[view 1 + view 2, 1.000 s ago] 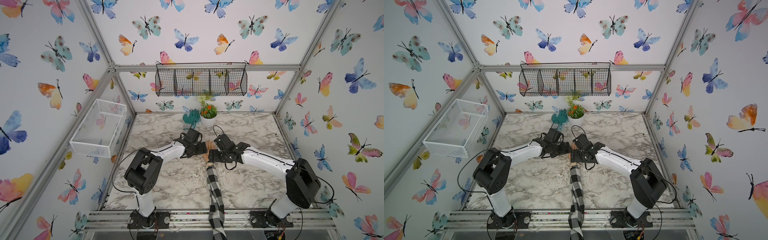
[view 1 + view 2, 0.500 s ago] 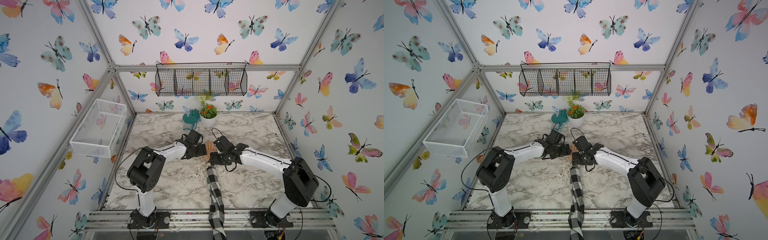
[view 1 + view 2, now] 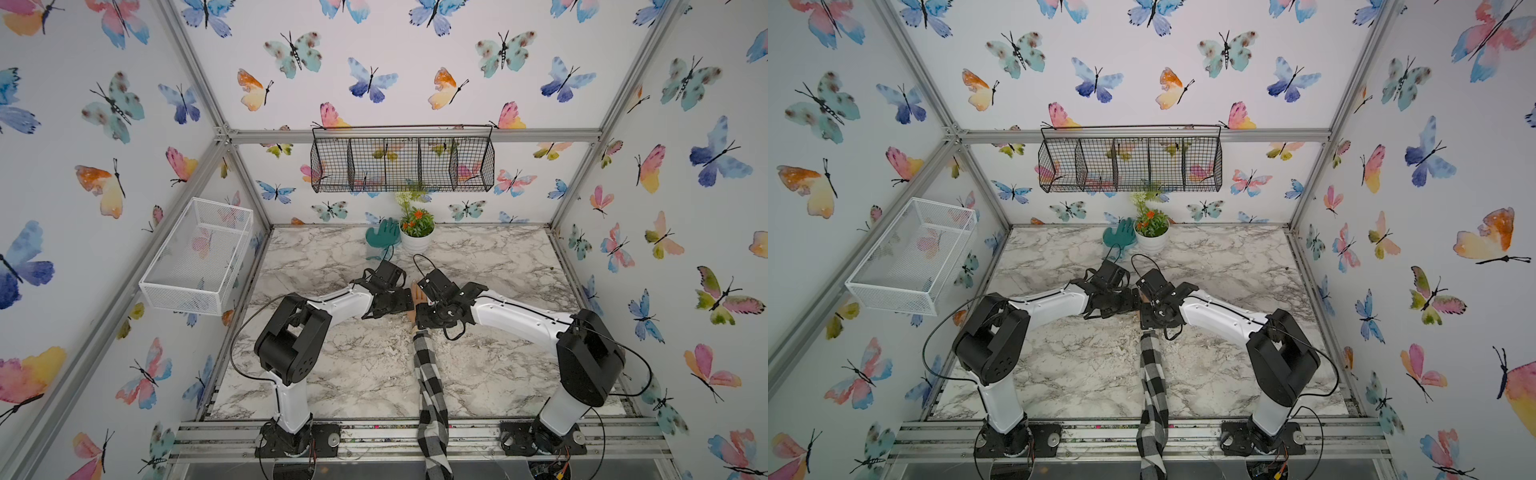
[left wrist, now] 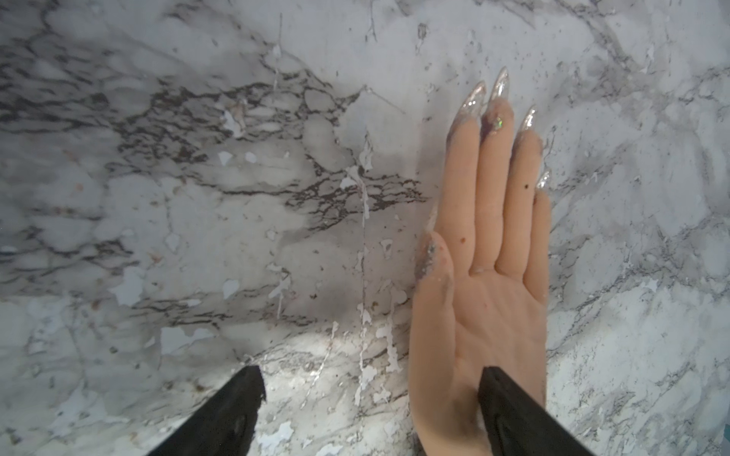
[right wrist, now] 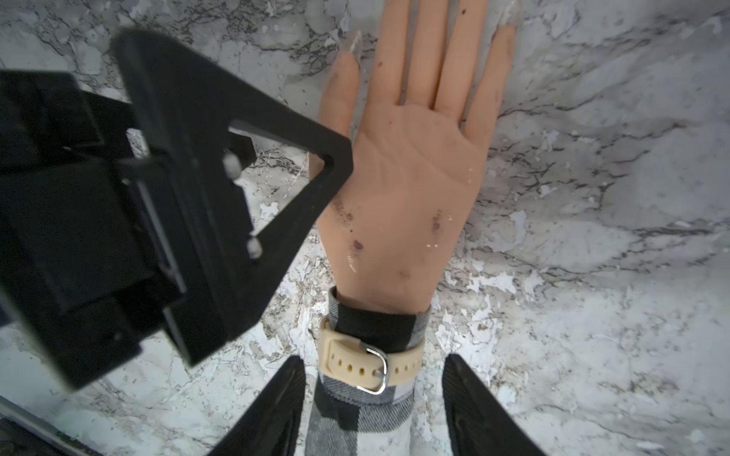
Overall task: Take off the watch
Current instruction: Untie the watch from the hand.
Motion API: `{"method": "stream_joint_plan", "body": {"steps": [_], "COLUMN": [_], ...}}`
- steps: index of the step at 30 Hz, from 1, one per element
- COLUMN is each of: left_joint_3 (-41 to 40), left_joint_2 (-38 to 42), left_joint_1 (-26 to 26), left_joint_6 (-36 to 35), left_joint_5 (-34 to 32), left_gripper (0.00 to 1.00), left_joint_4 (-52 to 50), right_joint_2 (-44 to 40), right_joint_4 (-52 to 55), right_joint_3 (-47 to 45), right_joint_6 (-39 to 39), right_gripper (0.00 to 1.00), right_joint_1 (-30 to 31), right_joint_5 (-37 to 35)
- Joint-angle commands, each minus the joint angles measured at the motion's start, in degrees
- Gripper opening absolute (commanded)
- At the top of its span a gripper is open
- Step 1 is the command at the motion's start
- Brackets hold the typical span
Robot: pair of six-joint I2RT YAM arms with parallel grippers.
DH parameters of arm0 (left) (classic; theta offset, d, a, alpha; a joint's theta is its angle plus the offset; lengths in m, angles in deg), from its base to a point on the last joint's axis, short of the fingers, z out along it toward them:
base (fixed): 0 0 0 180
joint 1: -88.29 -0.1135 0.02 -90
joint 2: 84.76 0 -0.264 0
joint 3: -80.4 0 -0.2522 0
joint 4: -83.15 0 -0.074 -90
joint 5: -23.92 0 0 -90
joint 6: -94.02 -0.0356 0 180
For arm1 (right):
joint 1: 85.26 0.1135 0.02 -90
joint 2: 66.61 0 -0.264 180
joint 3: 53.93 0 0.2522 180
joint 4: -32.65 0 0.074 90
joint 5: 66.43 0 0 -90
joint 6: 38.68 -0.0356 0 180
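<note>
The watch (image 5: 347,361) has its case hidden.

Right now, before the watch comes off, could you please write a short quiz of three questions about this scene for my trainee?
1. True or false: the watch is already off the wrist of the mannequin hand.
2. Which part of the watch faces up? A) the round case B) the buckle C) nothing, it is all hidden
3. Fill in: the open right gripper straddles the checked ____.
Key: 1 false; 2 B; 3 sleeve.
</note>
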Motion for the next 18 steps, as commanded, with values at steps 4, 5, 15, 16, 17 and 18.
{"method": "stream_joint_plan", "body": {"steps": [4, 5, 15, 16, 17, 18], "left_joint_3": [-0.69, -0.75, -2.27, -2.22, -2.25, -2.31], "left_joint_2": [-1.61, -1.7, -2.24, -2.33, -2.33, -2.33], "left_joint_1": [0.0, -0.04, 0.0, 0.0, 0.0, 0.0], "left_joint_6": [1.37, 1.61, 3.54, 3.62, 3.65, 3.62], "left_joint_5": [4.15, 4.54, 8.05, 8.14, 8.21, 8.26], "left_gripper": [0.8, 0.79, 0.69, 0.69, 0.68, 0.68], "left_joint_4": [1.81, 2.14, 5.23, 5.29, 5.4, 5.51], "right_joint_2": [2.63, 2.75, 3.17, 3.21, 3.38, 3.51], "right_joint_4": [3.94, 4.25, 4.69, 4.73, 4.77, 4.98], "right_joint_3": [1.94, 2.03, 3.5, 3.68, 3.94, 4.28], "right_joint_6": [0.93, 0.86, 0.67, 0.73, 0.83, 0.84], "right_gripper": [0.55, 0.54, 0.48, 0.48, 0.48, 0.48], "right_joint_1": [1.49, 1.65, 2.48, 2.56, 2.65, 2.7], "right_joint_5": [-3.14, -3.54, -5.42, -5.51, -5.51, -5.64]}}
